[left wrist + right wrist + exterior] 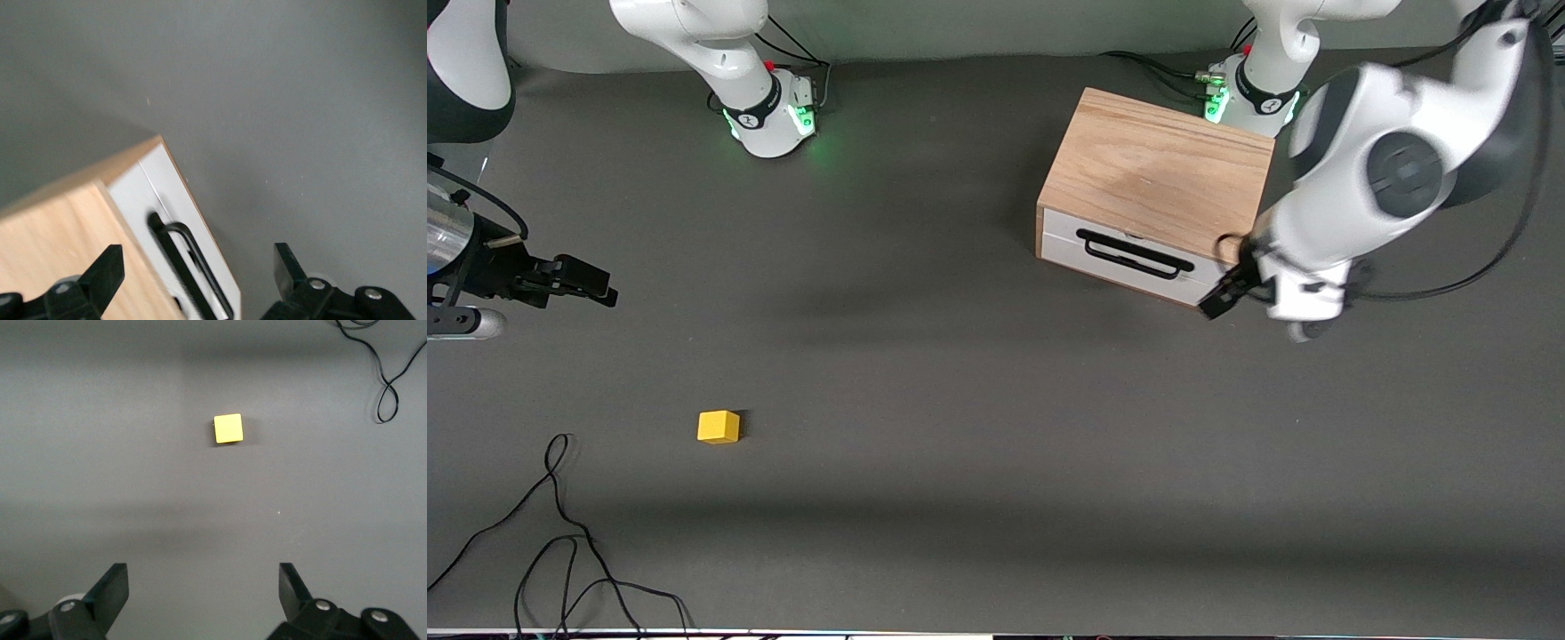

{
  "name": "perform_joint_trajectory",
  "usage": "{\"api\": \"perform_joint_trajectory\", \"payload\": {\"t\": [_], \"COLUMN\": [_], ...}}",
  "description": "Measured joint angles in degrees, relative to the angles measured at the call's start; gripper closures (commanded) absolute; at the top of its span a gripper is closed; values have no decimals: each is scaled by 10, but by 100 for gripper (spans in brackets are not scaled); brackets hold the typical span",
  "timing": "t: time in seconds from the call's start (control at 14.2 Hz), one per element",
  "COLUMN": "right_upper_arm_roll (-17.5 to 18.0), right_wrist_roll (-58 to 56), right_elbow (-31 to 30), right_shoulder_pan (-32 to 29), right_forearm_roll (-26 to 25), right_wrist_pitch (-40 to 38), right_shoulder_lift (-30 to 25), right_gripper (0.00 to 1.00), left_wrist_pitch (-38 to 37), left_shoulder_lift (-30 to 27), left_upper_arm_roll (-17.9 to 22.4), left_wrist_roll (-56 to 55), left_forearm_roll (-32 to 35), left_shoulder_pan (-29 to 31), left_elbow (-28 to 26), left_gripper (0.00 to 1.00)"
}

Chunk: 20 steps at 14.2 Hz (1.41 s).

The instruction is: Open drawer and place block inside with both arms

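Drawer first: you can see it is shut, its white front flush in the wooden box, which sits at the left arm's end of the table with the handle facing the front camera. Your left gripper hangs at the box's front corner, off the handle's end, fingers spread wide with nothing between them. That looks like a lead-in for hooking the handle, since the drawer must come out before anything goes in. The block lies on bare table toward the right arm's end, well apart from the box and nearer the front camera. Your right gripper is up over the table short of the block, jaws wide and empty, its wrist camera looking down on the cube, probably staged for the pick.
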Motion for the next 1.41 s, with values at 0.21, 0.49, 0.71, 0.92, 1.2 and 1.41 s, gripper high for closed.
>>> {"api": "perform_joint_trajectory", "payload": {"t": [0.21,0.49,0.71,0.92,1.2,1.41], "right_upper_arm_roll": [0,0,0,0,2,3], "right_wrist_roll": [0,0,0,0,0,0], "right_elbow": [12,28,29,29,30,30], "right_shoulder_pan": [0,0,0,0,5,6], "right_forearm_roll": [0,0,0,-8,-15,-15], "right_wrist_pitch": [10,10,9,8,8,12], "right_shoulder_lift": [20,41,42,42,42,42], "right_gripper": [0,0,0,0,0,0], "left_wrist_pitch": [2,3,9,15,17,32], "left_shoulder_lift": [45,93,121,142,158,167], "left_upper_arm_roll": [-1,-1,-1,-1,0,1], "left_wrist_roll": [-123,-174,-209,-218,-220,-221], "left_forearm_roll": [0,8,9,9,9,9], "left_shoulder_pan": [-42,-57,-70,-79,-79,-79], "left_elbow": [-2,-3,-3,-2,-2,-2], "left_gripper": [0,0,0,0,0,0]}}
